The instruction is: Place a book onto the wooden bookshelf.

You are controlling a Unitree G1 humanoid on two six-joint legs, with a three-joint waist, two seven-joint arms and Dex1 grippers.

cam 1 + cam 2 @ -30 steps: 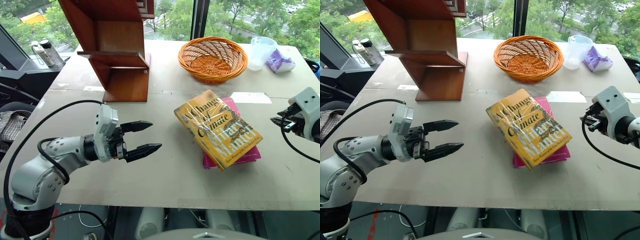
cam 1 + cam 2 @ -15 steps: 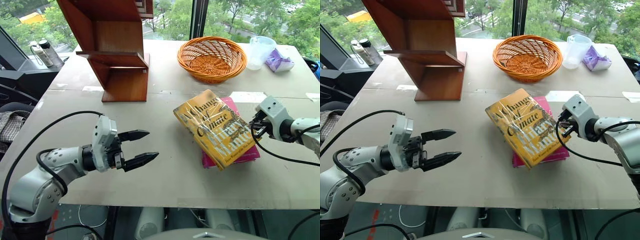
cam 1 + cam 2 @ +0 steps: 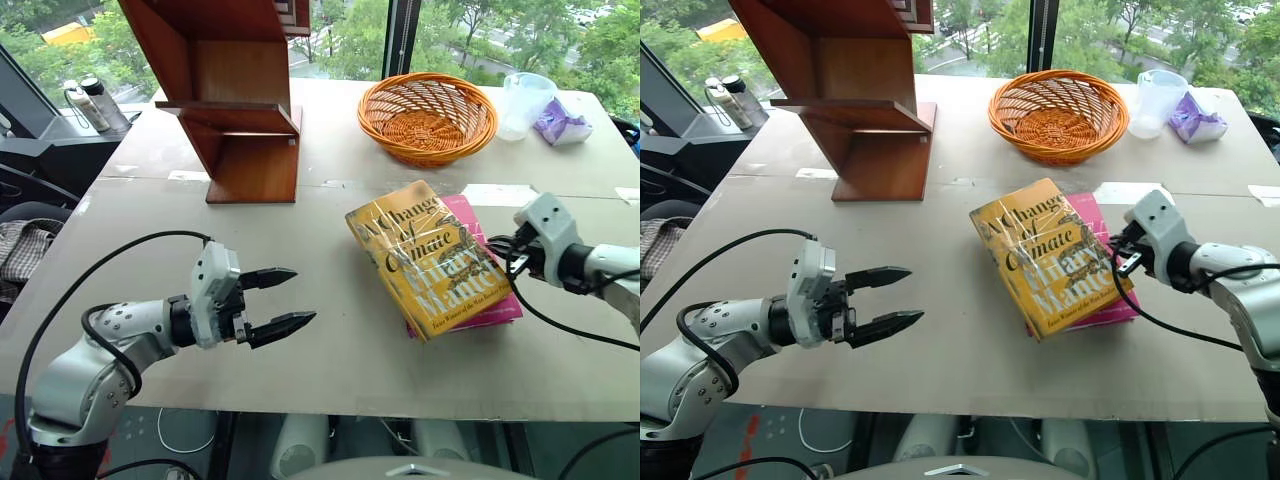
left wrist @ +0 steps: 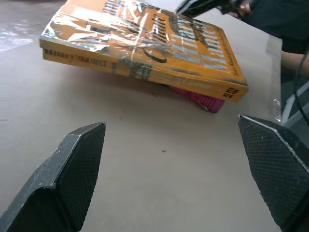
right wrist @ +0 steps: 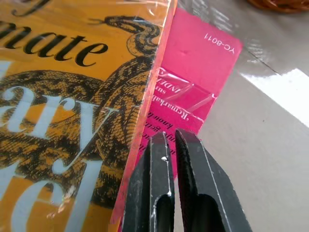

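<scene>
Judging by how things lie, I have barely begun: the yellow book (image 3: 432, 258) lies flat on the table (image 3: 330, 350), skewed across a bright pink book (image 5: 195, 82) beneath it, and nothing has lifted it. My right gripper (image 5: 175, 145) has its fingers pressed together with nothing between them, tips at the yellow book's right edge over the pink cover; I cannot tell whether they touch either one. My left gripper (image 3: 282, 302) hangs spread wide and empty over bare table, well short of the book's spine. The wooden bookshelf (image 3: 235, 110) stands at the far left of the table, well apart from the books, so grasp, carry and placement all remain. Its upper boards are cut off by the frame, and the pink book's cover is mostly hidden
</scene>
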